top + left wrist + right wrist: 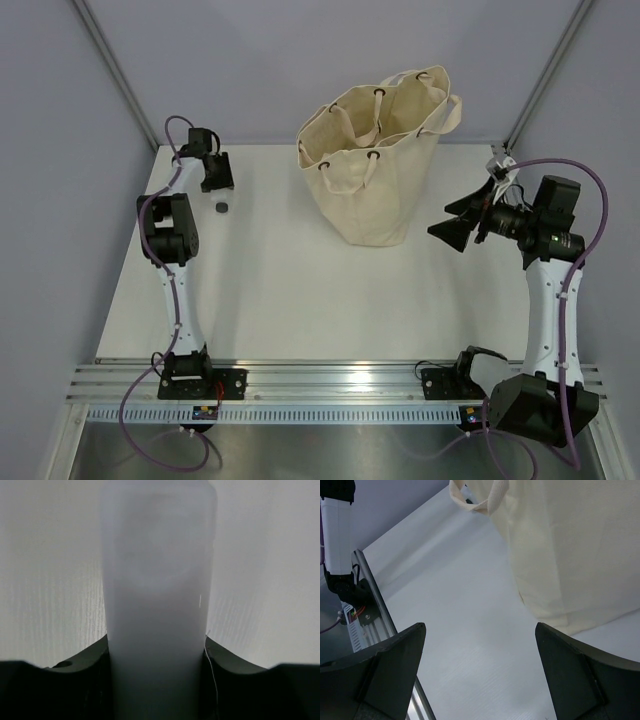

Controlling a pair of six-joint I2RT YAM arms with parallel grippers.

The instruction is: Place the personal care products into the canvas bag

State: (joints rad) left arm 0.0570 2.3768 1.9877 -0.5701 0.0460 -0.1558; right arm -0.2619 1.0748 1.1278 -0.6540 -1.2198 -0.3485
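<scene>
The left gripper (157, 652) was closed on a blurred pale tube (157, 570), possibly white. The right gripper (480, 635) stood open near the canvas bag (570, 545).

left hand (157, 666) grips a pale bottle (157, 580) (blurred).

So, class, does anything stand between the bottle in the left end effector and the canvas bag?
Nothing visible does. The table between the left end effector, shut on the pale bottle, and the canvas bag shows bare; the right end effector hangs open beyond the bag.
</scene>
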